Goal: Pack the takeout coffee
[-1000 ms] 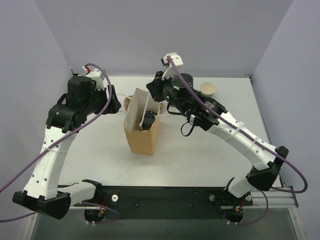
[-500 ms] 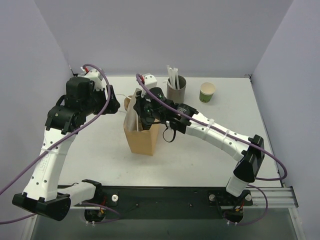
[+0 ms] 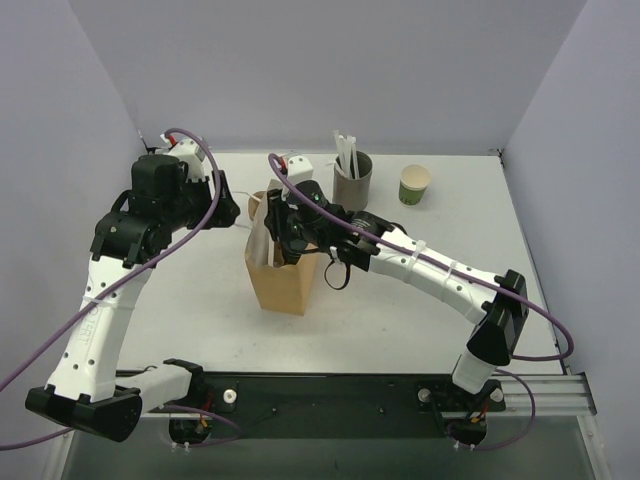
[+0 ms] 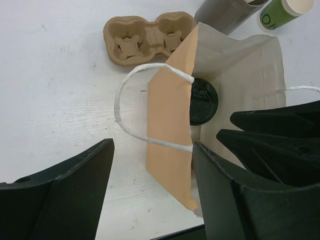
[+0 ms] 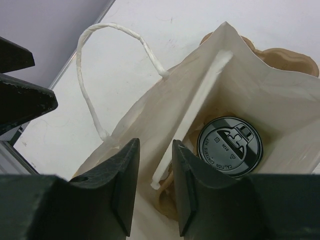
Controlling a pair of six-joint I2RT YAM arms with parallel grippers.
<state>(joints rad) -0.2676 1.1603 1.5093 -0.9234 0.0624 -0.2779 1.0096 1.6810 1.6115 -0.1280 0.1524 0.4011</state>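
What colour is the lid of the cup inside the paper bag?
Black, with raised lettering. The lid shows best in the right wrist view.

There is one brown paper bag [image 3: 285,280] with two white string handles [image 4: 122,107]. Inside it are one coffee cup with a black lid [image 5: 230,146] and one wrapped straw [image 5: 195,107]. One open green cup [image 3: 415,184] stands at 2 o'clock from the bag. One grey straw holder [image 3: 352,180] stands at 1 o'clock. One cardboard cup tray [image 4: 147,37] has two holes. There are two robot arms [image 3: 440,270].
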